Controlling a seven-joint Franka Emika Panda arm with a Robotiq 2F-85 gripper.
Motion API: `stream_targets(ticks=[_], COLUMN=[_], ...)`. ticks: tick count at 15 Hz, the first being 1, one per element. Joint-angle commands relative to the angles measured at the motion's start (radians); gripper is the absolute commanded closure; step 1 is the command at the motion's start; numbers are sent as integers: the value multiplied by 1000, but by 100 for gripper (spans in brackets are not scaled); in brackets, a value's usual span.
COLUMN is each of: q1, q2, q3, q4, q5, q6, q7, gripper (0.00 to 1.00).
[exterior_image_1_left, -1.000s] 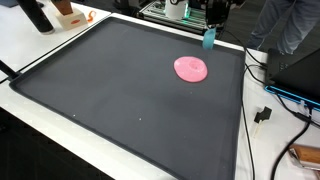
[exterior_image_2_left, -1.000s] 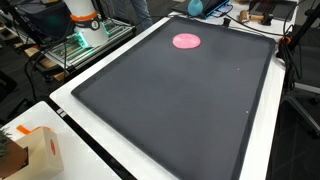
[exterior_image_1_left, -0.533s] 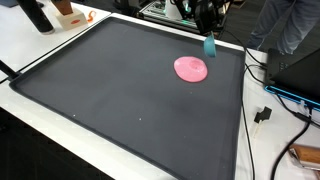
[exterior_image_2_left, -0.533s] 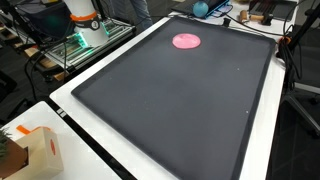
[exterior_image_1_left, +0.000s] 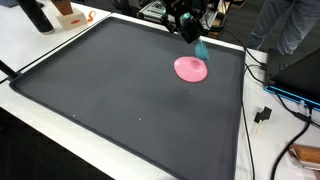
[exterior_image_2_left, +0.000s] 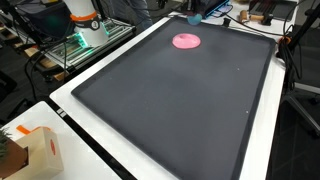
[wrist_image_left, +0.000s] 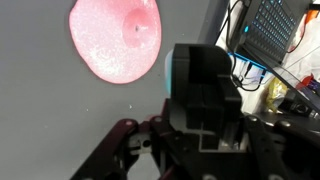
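**Hand (exterior_image_1_left: 191, 34) clenched on teal cup (exterior_image_1_left: 200, 47) beside pink disc (exterior_image_1_left: 191, 69)**

Cup hangs tilted in the grip, off the surface, near the far edge of the black mat (exterior_image_1_left: 120, 95) that covers the worktop (exterior_image_1_left: 40, 50). Disc lies flat on the mat, just beside the cup (in the wrist view it fills the upper left).
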Motion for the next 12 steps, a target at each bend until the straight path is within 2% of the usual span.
stream_targets(ticks=[1,5,12], q1=[-39,-67,-85], q2=[30,83,151], q3=[-17,-34,-42], q4=[-18,-19,-7], q5=[78,128,227], q6=[-75,-121,-93], q7=[-122,-203,-291], gripper=[74,74,74])
